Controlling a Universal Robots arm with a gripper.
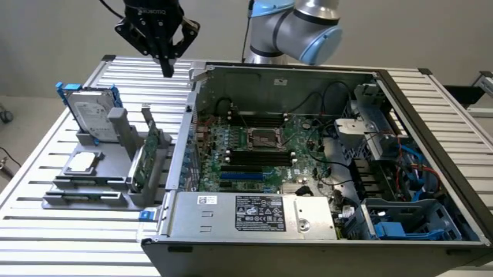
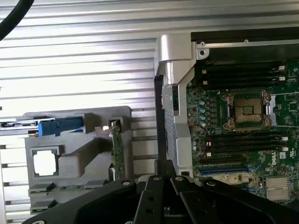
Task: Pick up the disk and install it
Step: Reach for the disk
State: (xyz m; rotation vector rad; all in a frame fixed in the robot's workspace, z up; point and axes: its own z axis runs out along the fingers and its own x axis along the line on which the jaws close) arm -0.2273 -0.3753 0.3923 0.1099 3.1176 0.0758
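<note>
The disk (image 1: 91, 115) stands on edge in the grey rack (image 1: 120, 124) on the bench (image 1: 54, 242), to the exterior view's left of the open computer case (image 1: 193, 219). The end effector (image 1: 166, 70) hangs above and apart from it, closed tight and empty. The disk looks stiff, fairly heavy, smooth-faced and probably sensitive to knocks, so its free upper part between the blue rails (image 1: 115, 93) seems the safest hold.

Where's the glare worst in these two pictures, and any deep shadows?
Wrist view: the ribbed silver metal tabletop glares in white bands, and the small square silver chip is washed out. Exterior view: soft, even light, the silver-grey hard drive in blue rails evenly lit; the open dark-grey computer case is darkest inside along the exterior view's right.
</note>
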